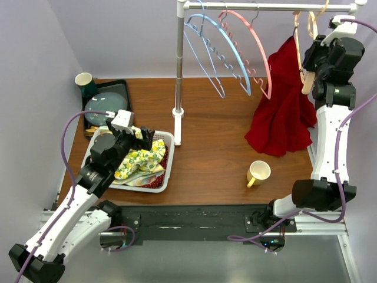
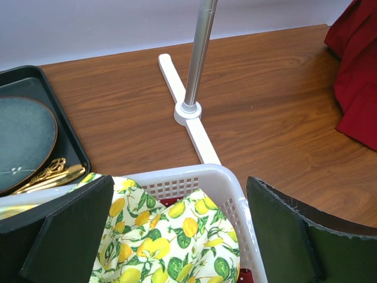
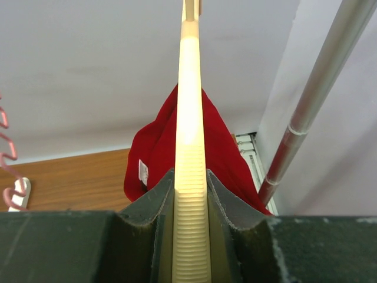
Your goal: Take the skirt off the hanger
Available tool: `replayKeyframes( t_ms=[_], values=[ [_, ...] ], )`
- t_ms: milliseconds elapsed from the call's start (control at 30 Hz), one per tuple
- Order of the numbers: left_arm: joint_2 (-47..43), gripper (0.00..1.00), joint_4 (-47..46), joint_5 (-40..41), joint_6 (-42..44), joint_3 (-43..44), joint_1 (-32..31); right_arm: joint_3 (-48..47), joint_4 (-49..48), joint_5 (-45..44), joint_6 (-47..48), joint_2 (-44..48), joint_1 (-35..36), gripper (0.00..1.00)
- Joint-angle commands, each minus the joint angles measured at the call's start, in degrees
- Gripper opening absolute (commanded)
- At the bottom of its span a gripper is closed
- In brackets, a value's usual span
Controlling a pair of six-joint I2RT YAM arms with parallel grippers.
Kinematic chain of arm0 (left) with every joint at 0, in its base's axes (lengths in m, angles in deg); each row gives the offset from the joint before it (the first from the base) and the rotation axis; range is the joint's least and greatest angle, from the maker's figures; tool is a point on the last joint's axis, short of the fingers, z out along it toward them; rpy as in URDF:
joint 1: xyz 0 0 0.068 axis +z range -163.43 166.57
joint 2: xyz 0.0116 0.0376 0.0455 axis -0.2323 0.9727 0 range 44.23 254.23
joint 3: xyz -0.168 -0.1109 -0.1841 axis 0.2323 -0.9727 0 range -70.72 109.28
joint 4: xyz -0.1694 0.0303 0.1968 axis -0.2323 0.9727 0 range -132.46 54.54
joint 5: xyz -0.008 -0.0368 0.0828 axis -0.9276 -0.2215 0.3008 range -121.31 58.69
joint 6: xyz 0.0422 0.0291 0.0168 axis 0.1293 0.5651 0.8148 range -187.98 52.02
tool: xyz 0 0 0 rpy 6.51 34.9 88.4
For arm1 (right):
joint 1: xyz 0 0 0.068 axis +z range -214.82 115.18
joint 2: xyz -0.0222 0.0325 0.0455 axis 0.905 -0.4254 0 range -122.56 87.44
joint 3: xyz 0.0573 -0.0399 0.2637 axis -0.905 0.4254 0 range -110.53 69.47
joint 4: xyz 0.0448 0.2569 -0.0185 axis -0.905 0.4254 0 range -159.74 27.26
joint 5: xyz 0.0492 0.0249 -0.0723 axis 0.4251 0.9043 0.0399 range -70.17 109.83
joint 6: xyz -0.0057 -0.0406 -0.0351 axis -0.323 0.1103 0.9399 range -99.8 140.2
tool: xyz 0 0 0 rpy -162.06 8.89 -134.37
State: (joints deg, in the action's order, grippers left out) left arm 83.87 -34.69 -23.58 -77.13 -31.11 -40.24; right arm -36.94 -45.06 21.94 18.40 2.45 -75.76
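The right jaws [image 3: 191,194] are closed on the hanger [image 3: 189,118], a pale ribbed bar that runs straight away from them up the middle of the wrist view. In the top view this grip sits at the upper right, just under the rail [image 1: 265,7]. The skirt [image 1: 283,112] is on the hanger and falls from it, below and to the left of the right jaws [image 1: 307,75], with its hem pooled on the worktop [image 1: 218,147] at the right of the frame. So the skirt's long axis runs down from the hanger [image 1: 298,47]. The right arm is the nearer one, but it is taken up with holding. The left jaws [image 1: 141,137] stand wide open and hold nothing. They sit over the basket [image 1: 168,171] at the lower left, well apart from the skirt. Freeing the skirt probably means the left arm crossing to the right to pull the cloth down and off while the right steadies the hanger.
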Motion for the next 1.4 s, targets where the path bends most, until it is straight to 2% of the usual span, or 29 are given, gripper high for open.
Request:
replayKeyframes(
  t_ms=[0,633,933,1167,1367],
  values=[
    [-0.6,1.0,-2.2,0.1,1.3,0.4,-0.2,-1.7,-13.9,3.8,-2.1,4.5,0.0,0.0],
    [-1.9,1.0,-2.2,0.4,1.3,0.4,-0.3,3.3,-18.6,12.0,-14.2,10.2,0.0,0.0],
    [-1.9,1.0,-2.3,0.3,1.3,0.4,-0.3,7.3,-17.7,10.5,-18.1,14.1,0.5,0.0],
    [-1.8,1.0,-2.9,0.8,1.9,0.9,-0.3,16.3,-17.7,5.0,-25.3,20.7,1.5,0.0],
    [2.1,1.0,-1.1,-8.9,1.6,8.1,-0.3,19.7,-13.4,0.8,-27.9,26.1,1.7,0.0]
  ],
)
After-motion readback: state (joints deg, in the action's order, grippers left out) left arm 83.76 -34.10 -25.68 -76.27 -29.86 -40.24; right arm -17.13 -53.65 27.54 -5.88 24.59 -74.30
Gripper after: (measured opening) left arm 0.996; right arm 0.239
